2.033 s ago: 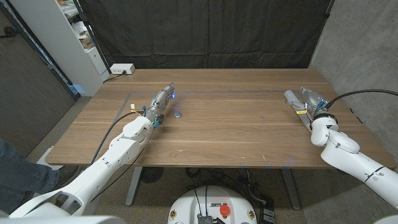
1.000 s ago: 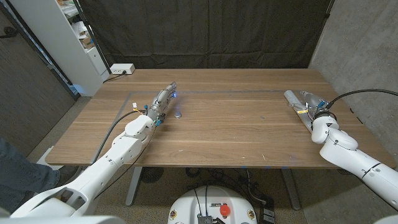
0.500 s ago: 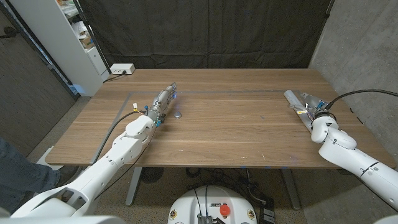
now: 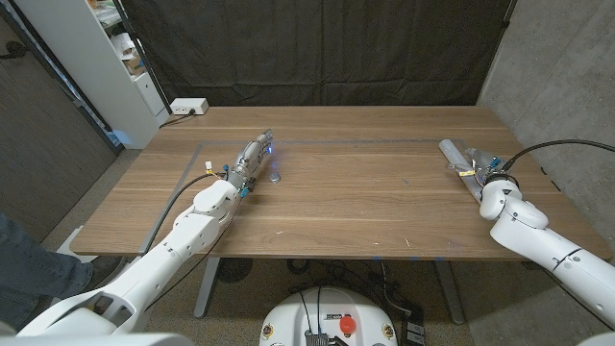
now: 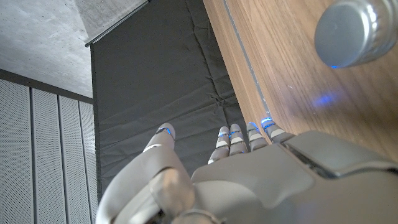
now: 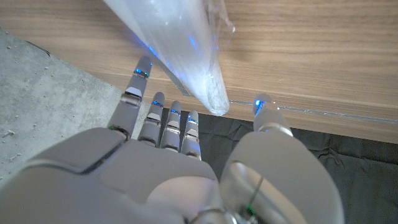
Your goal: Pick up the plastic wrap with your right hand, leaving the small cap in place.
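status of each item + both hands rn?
plastic wrap: rolled, lying on the table, not lifted
small cap: on the table, untouched, beside the left hand
right hand: open, fingers either side of the wrap, no grip visible
left hand: open, fingers extended, holding nothing

- You face a rectangular brown wooden surface [image 4: 365, 207] with visible grain; a thin pale line is drawn across its far part.
- Behind it, a black wrinkled cloth curtain [image 4: 317, 48] hangs across the back of the room.
- To your right stands a grey rough concrete wall [image 4: 557, 67].
- At far left, a white shelving unit [image 4: 106, 58] holds small items too blurred to identify.
- A white power strip [image 4: 188, 107] lies just beside the surface's far left corner.
- The floor [image 4: 58, 216] under the left edge is grey.
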You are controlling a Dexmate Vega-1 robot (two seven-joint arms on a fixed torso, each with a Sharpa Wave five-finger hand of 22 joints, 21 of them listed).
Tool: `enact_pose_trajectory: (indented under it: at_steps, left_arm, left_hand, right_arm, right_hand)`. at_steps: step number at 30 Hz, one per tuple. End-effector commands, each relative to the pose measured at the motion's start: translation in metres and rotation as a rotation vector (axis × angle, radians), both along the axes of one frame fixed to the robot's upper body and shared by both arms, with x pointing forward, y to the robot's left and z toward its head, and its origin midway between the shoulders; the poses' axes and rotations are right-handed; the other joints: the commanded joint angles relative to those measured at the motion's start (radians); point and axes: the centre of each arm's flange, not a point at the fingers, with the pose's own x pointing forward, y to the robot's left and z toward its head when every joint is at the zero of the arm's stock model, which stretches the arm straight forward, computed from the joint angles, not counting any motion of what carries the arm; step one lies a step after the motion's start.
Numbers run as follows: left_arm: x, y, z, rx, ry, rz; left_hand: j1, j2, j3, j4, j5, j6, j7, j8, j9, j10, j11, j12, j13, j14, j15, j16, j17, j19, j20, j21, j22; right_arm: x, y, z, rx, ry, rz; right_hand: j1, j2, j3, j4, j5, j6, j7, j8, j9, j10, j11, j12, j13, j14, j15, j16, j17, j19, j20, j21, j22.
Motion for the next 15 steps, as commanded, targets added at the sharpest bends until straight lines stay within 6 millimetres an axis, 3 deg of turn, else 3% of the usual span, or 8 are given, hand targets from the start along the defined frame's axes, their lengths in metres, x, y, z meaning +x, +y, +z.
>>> enact_pose_trajectory:
  at_steps: [1,15]
  left_arm:
    - [0.0008,0.0001,-0.0006,-0.009,-0.001,-0.008]
    - [0.0057,0.0017,-0.0015,-0.001,0.013,-0.005]
  left_hand:
    - [-0.002,0.005,0.002,-0.008,-0.001,0.006,0.001,0.003,0.005,0.002,-0.004,0.007,0.003,0.003,0.003,0.002,0.004,0.003,0.005,-0.004,0.004]
    - [-0.004,0.006,0.002,-0.010,-0.001,0.008,0.002,0.003,0.005,0.002,-0.004,0.007,0.003,0.002,0.002,0.002,0.004,0.004,0.008,-0.009,0.004]
  right_arm:
    - [0.0063,-0.0007,-0.0013,0.030,0.041,-0.014]
    - [0.0118,-0.0018,-0.0038,0.054,0.061,-0.031]
  right_hand:
    - [0.013,0.006,-0.003,0.001,0.007,0.018,0.003,0.007,0.002,0.021,-0.004,0.007,0.004,0.019,-0.004,0.009,0.001,0.015,0.003,0.007,-0.001]
    - [0.022,0.012,-0.003,0.003,0.017,0.044,0.001,0.009,0.002,0.056,-0.011,0.011,0.004,0.069,-0.016,0.021,0.003,0.056,0.002,0.009,0.000]
